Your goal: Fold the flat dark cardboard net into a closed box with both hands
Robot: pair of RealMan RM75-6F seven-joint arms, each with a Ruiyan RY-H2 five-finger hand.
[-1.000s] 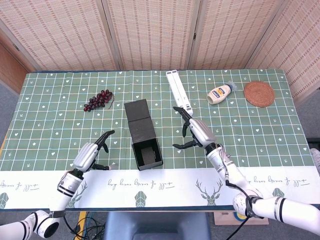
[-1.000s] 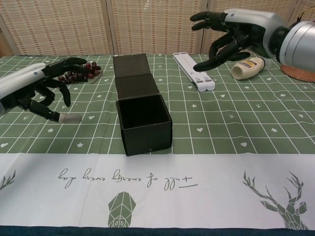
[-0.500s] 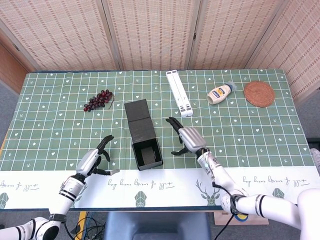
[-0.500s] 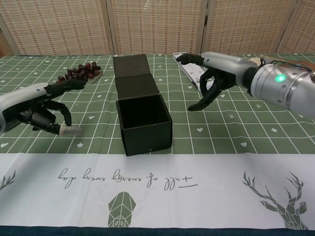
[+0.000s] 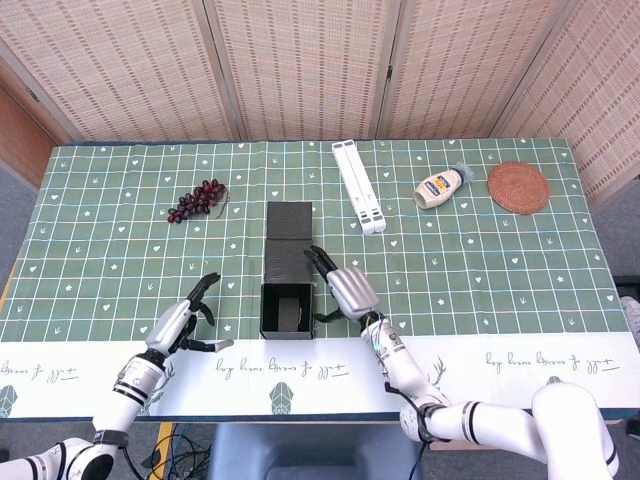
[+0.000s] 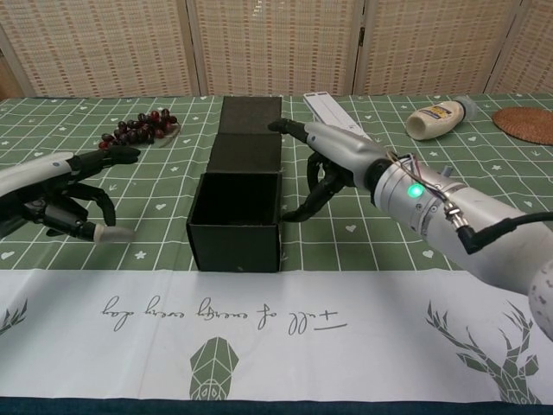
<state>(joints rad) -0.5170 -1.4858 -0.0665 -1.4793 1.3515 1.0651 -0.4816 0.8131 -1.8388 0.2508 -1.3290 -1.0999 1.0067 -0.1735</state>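
While sitting at centre frame on the surface, box (image 5: 285,290) touching spread fingers (image 6: 302,131) of right hand (image 5: 345,290) on its right side; left hand (image 5: 180,322) hovering lower left, holding nothing, fingers apart.

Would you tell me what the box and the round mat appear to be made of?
Box: matte dark cardboard, judging by its thin, stiff walls, sharp creases and lack of shine. Round mat: probably woven rattan or straw, going by its brown colour and concentric ring texture; too small to be sure.
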